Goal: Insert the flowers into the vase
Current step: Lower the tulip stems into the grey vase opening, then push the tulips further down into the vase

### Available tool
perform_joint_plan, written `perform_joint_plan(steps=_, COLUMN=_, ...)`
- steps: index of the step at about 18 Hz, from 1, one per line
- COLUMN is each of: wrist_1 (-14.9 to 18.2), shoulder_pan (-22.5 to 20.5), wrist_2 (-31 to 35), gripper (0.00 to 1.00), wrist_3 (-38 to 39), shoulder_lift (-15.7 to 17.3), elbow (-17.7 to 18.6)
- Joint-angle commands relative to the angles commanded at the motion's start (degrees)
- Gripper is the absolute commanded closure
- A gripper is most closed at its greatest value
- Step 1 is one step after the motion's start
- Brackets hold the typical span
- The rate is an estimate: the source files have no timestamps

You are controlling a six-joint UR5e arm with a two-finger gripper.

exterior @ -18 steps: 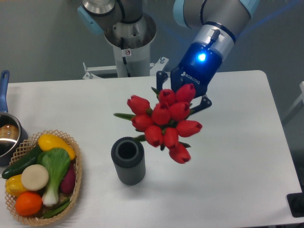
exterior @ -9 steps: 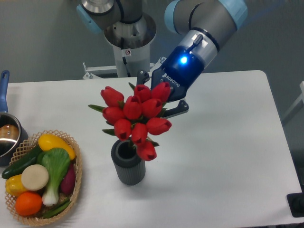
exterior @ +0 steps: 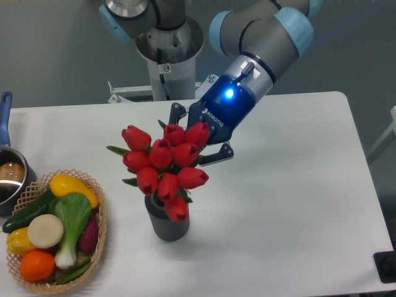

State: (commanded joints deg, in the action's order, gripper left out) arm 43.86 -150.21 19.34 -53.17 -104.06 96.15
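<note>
— One bunch, is that all you've got in your claw point(exterior: 193, 137)?

— One bunch of red tulips point(exterior: 163, 167), yes. My claw is clamped on the stems behind the buds; the blooms hide the fingertips themselves, so I only see the two black fingers poking out on either side, one upper left near the top bud and one lower right. They sit narrow, closed onto the stems.

— Where are the tulips in relation to the vase?

— Right over it. The dark grey ribbed vase point(exterior: 167, 224) stands upright on the white surface point(exterior: 297, 185), and the lowest bud covers its mouth, so I cannot tell whether any stem is inside yet.

— What changed from a second ago?

— A second ago I held the bunch well to the right of the vase and higher, with the open mouth in plain view. Half a second ago it was already above the rim. Now it is further left and lower. The vase has not moved, nor has the wicker basket of toy vegetables point(exterior: 55, 238) at the left.
</note>
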Motion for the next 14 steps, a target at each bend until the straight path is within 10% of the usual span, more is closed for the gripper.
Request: perform_joint_plan(steps=14, wrist_1=0.00, shoulder_pan=0.79, wrist_2=0.61, gripper=1.00, wrist_3=-5.44, shoulder_lift=-2.20, elbow=4.57)
